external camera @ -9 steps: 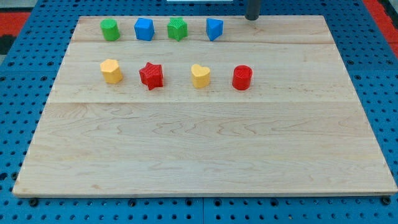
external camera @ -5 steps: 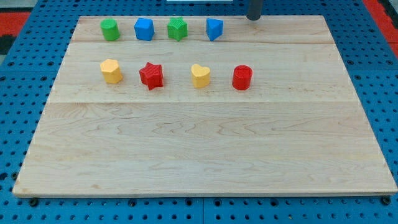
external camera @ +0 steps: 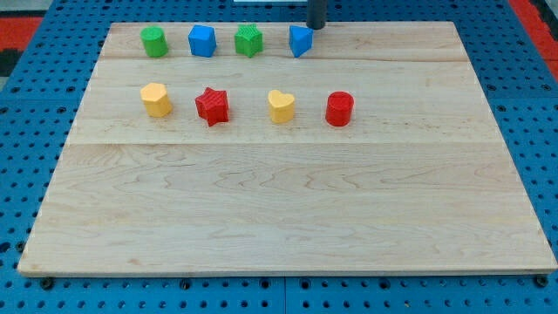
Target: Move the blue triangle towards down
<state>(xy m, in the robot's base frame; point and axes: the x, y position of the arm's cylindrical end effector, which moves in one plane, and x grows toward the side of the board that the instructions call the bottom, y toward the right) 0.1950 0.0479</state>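
Observation:
The blue triangle (external camera: 300, 40) sits on the wooden board (external camera: 288, 201) in the top row, fourth from the view's left. My tip (external camera: 317, 26) is at the board's top edge, just up and to the view's right of the blue triangle, very close to it. I cannot tell whether it touches the block.
In the top row, from the view's left: a green cylinder (external camera: 154, 41), a blue cube (external camera: 201, 40), a green star (external camera: 248, 40). Second row: a yellow hexagon (external camera: 156, 99), a red star (external camera: 212, 105), a yellow heart (external camera: 281, 106), a red cylinder (external camera: 339, 109).
My tip has moved to the view's left along the board's top edge, from well right of the blue triangle to right beside it. No block has moved.

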